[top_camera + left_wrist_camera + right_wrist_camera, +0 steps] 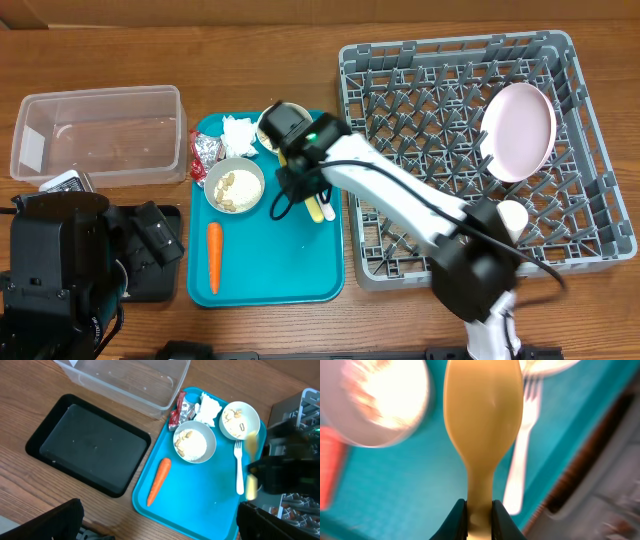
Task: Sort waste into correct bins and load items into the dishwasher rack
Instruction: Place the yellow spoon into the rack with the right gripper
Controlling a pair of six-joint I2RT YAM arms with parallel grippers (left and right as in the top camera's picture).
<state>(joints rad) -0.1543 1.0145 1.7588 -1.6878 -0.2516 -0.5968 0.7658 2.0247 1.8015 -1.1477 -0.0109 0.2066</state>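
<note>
Holding a pale yellow plastic spoon [482, 420] by its handle, my right pincer [479, 517] has both fingers closed tight on the narrow stem, with the spoon's bowl pointing straight out ahead of the fingers. The spoon is over the right-hand part of the flat teal serving tray [270, 260], and I cannot tell whether it is clear of the tray floor. Its long axis runs away from me, parallel to the pale plastic fork [239, 467] lying just beside it, on the side nearer the rack. The large square grey plastic dishwasher rack [347, 85] lies directly to the right of the pincer, its near wall close to the tray's edge. I judge the coming move to be an opening of the right fingers while still over the tray. The right arm is much the nearer one. The left pincer [160, 510] hangs with its fingers spread wide and empty, above the wooden surface [100, 40] near the shallow black rectangular tray [90, 445]. In the rack, the round pale pink plate [520, 130] stands on edge toward the far right and a small white cup [512, 215] sits nearer me, so the left and middle rows of pegs are open. To the pincer's left, a small pale bowl of beige crumbs [235, 185] sits close, so the room to swing is rightward.
</note>
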